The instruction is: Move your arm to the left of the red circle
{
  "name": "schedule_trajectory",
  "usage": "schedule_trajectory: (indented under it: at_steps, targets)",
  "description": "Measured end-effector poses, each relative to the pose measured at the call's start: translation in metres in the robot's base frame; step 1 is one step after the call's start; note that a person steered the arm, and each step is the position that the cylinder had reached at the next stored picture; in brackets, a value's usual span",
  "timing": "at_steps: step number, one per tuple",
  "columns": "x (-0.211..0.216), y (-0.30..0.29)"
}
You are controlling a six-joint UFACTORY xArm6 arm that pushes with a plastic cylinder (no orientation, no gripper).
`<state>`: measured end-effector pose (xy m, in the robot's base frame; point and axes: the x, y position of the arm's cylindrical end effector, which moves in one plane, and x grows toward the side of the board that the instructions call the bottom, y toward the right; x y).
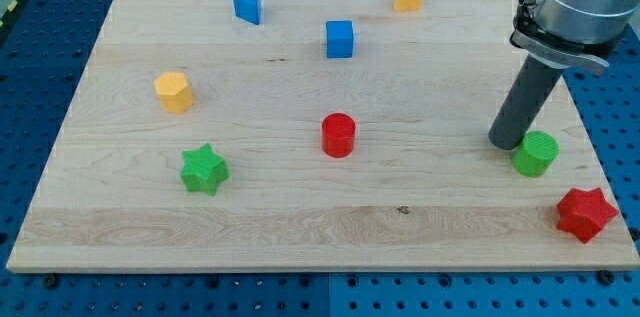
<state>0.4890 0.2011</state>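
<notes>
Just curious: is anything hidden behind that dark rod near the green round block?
The rod's tip covers some board beside the green round block. Whether anything smaller hides there cannot be seen.

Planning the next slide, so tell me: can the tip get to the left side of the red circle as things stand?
Probably yes. My tip sits at the view's right beside the green circle; the board between it and the red circle holds no blocks, and the circle can be skirted.

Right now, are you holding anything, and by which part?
Nothing is held. My tip is a bare rod that rests beside the green circle, far right of the red circle.
</notes>
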Motion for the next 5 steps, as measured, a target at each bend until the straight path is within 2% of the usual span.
schedule_trajectory:
  at_steps: [2, 5]
  targets:
    - [0.024, 0.022]
    - [0.029, 0.032]
